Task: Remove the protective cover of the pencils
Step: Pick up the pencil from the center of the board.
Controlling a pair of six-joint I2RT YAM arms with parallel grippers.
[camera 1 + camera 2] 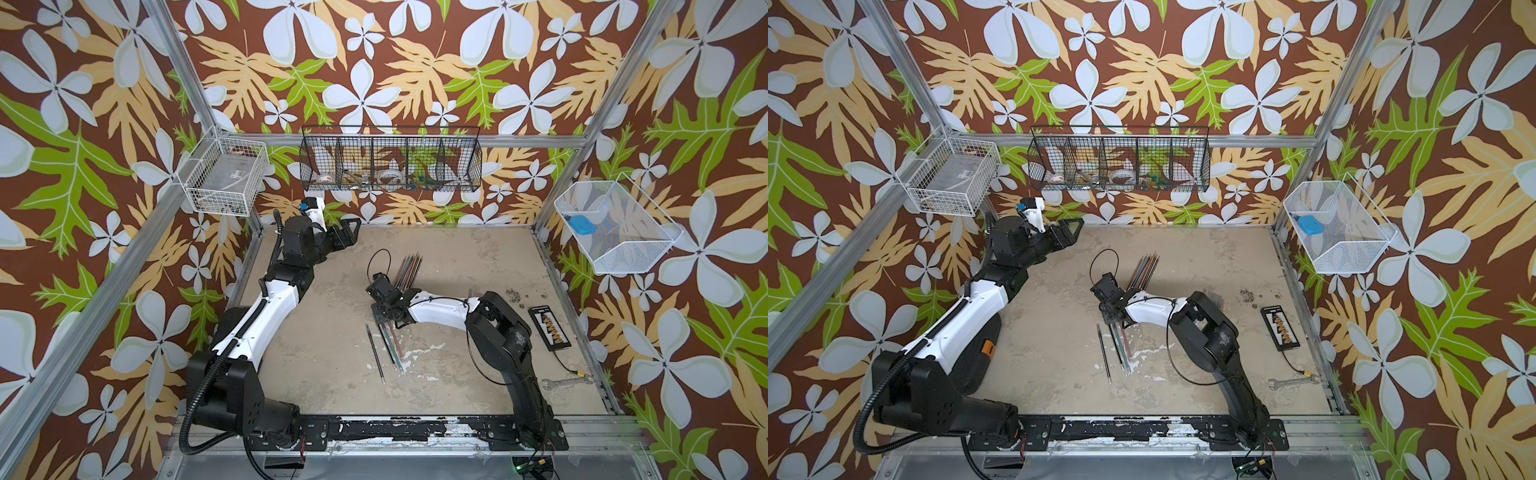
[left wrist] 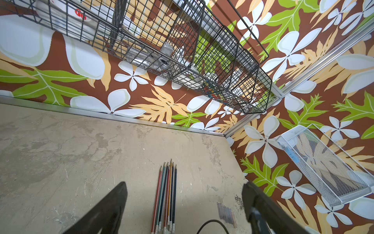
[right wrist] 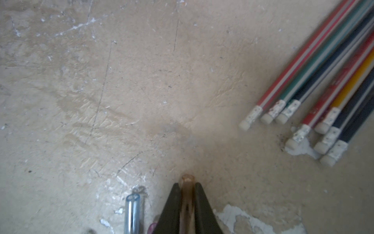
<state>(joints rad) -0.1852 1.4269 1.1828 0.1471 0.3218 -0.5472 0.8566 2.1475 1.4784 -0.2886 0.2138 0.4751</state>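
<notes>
- worn beige tabletop [image 1: 457,257]: stained and chipped white near the front, and the right arm's bulk hides a stretch of it.
- left robot arm [image 1: 266,303]: folded toward the far left corner. the left gripper [image 2: 184,184] has its dark fingers spread wide with nothing between them, and only the finger ends show in its wrist view.
- right robot arm [image 1: 440,309]: reaches to mid-table. the right gripper [image 3: 187,186] is pinched tight on a smoky amber tube cap [image 3: 187,180]. the picture edge cuts off the cap's rear, so i cannot tell whether a pencil is inside.
- long black wire basket [image 1: 390,164] on the back wall: its contents are a jumble behind the mesh. a white roll [image 2: 81,15] carries red print, cut off and unreadable.
- white mesh basket [image 1: 615,228] on the right wall: it holds a blue thing i can't identify.
- black flat tray [image 1: 549,326] by the table's right edge: the pale lettering on top is too small to read.
- bundle of striped pencils [image 1: 409,272]: red, teal, black and yellow, lying side by side mid-table. in both top views the gripper covers their near ends.
- second group of pencils [image 1: 390,349]: nearer the front, with their far ends hidden under the right gripper.
- silver spanner [image 1: 559,383]: near the front right corner.
- heap of loose translucent caps [image 2: 226,212]: beside the bundle, blurred.
- clear bluish tube [image 3: 132,212]: just beside the closed fingers, cut off.
</notes>
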